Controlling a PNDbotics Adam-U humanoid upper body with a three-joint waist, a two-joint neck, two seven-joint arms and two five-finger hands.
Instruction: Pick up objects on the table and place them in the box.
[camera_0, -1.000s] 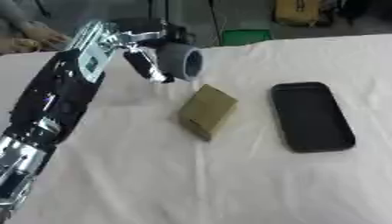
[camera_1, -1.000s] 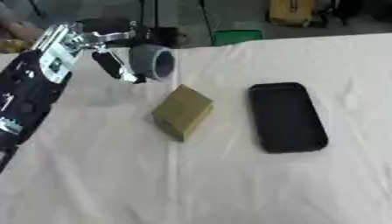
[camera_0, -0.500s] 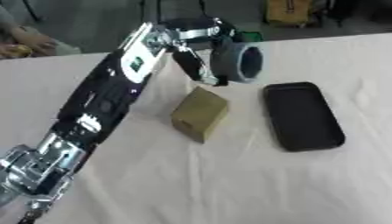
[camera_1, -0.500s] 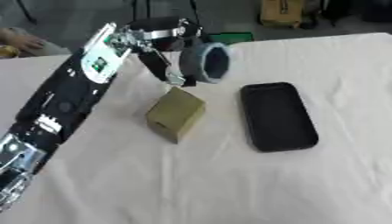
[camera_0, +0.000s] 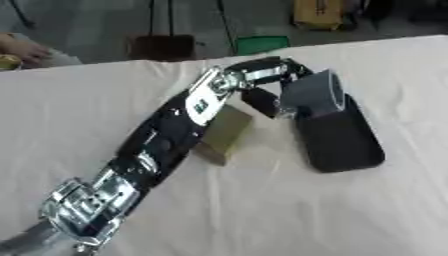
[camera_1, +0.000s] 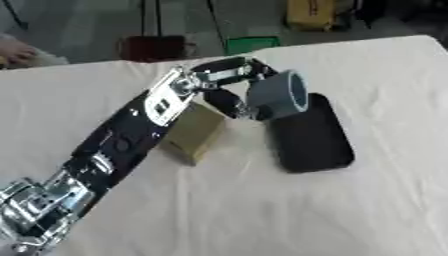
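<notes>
Left robot hand (camera_1: 234, 90) clamped on a grey cup-like cylinder above the smooth black tray (camera_1: 309, 137).

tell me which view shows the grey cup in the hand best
The right eye view: the grey cup shows its open rim and side, held over the black tray by the left hand. The left eye view shows the same cup, with its rim less plain.

No text, label or number can be read anywhere. A small dark mark on the white plate of the left arm (camera_0: 203, 102) is too blurred to make out, and the tan block (camera_1: 194, 132) shows no print.
</notes>
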